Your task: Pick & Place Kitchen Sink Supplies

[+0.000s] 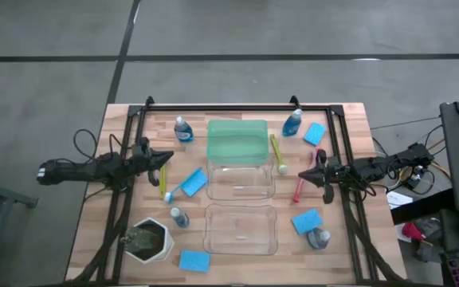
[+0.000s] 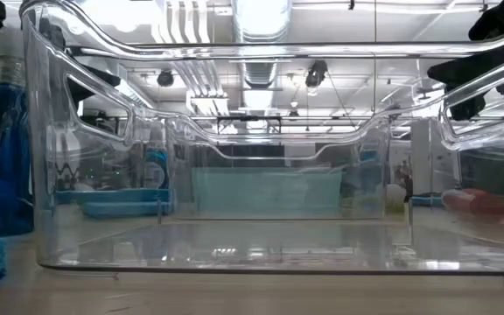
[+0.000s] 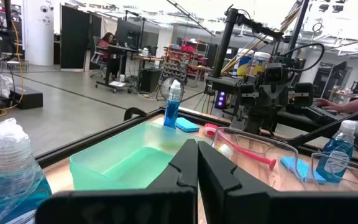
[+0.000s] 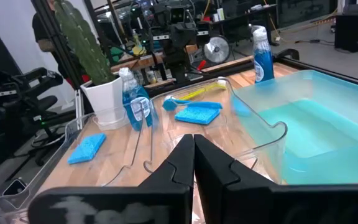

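Observation:
Several clear bottles of blue liquid stand upright on the wooden table, among them one at the far left, one at the far right and one at the near left. Several blue sponges lie flat, one left of the bins and one to their right. A yellow-green brush and a pink-red brush lie right of the middle. My left gripper hovers shut at the table's left. My right gripper hovers shut at its right. Neither touches anything.
A green tray stands at the far middle, with two clear bins in front of it. A white hexagonal pot of greenery sits at the near left. A black frame borders the table. People sit at desks in the room behind.

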